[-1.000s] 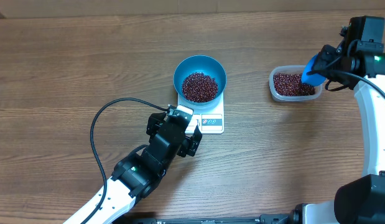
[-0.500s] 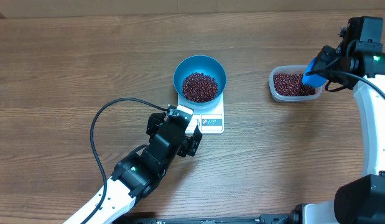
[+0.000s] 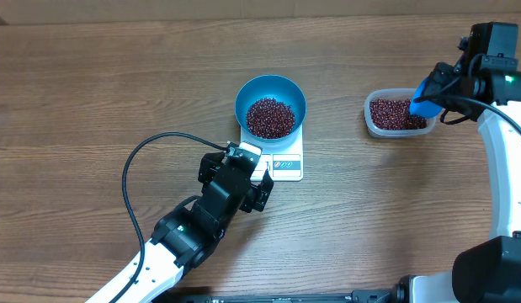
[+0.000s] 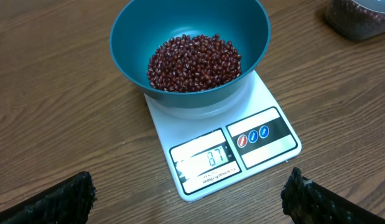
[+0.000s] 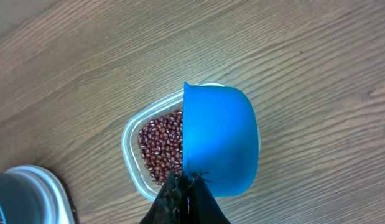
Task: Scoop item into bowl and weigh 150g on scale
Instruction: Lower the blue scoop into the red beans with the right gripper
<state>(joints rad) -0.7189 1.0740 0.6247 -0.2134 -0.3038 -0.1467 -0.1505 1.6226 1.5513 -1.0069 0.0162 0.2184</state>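
Note:
The blue bowl [image 3: 271,104] [image 4: 190,50] sits on the white scale [image 3: 284,163] [image 4: 232,146] and holds a heap of dark red-brown beans [image 3: 270,117] [image 4: 194,62]. The scale's display is lit. My left gripper [image 3: 256,185] [image 4: 186,198] hovers open just in front of the scale, nothing between its fingers. My right gripper [image 3: 435,91] [image 5: 186,183] is shut on the blue scoop [image 3: 424,97] [image 5: 219,140], held over the right part of the clear tub [image 3: 397,114] [image 5: 135,155] that holds more beans [image 5: 161,146].
A black cable [image 3: 138,177] loops through the air left of my left arm. The tub stands right of the scale with bare wood between them.

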